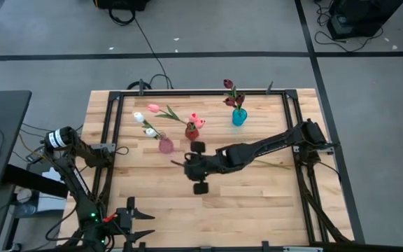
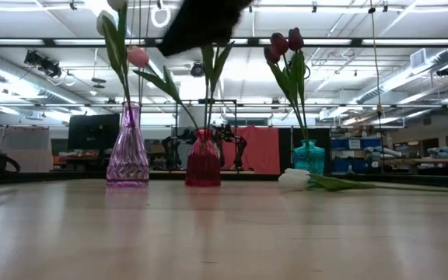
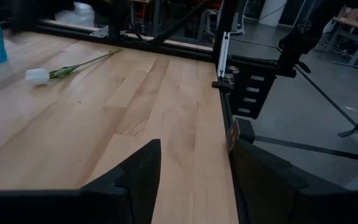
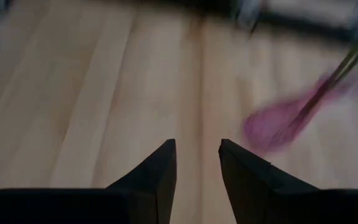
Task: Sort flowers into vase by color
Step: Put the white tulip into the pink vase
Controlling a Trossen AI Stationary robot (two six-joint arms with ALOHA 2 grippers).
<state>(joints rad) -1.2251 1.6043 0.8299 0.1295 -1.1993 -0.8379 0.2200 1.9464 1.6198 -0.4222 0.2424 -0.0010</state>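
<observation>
A wide stretch of bare wooden table [image 1: 257, 203] lies open along the near edge and toward the right rail, while three vases cluster toward the far side: a pink glass vase [image 1: 166, 145] with white tulips [image 1: 144, 124], a red vase [image 1: 192, 131] with pink tulips [image 1: 196, 120] and a teal vase [image 1: 238, 117] with dark maroon tulips [image 1: 229, 92]. One white tulip [image 2: 295, 179] lies flat on the boards in the low view, its stem running off to the right, just in front of the teal vase. The right arm reaches from the right rail in a long, low diagonal across the middle of the table, its right gripper [image 1: 199, 168] hanging just on the near side of the red and pink vases; its fingers stand parted with bare wood between them, gripping nothing. The left arm is folded at the near left corner, the left gripper [image 1: 136, 222] splayed wide and empty, pointing along the near edge
</observation>
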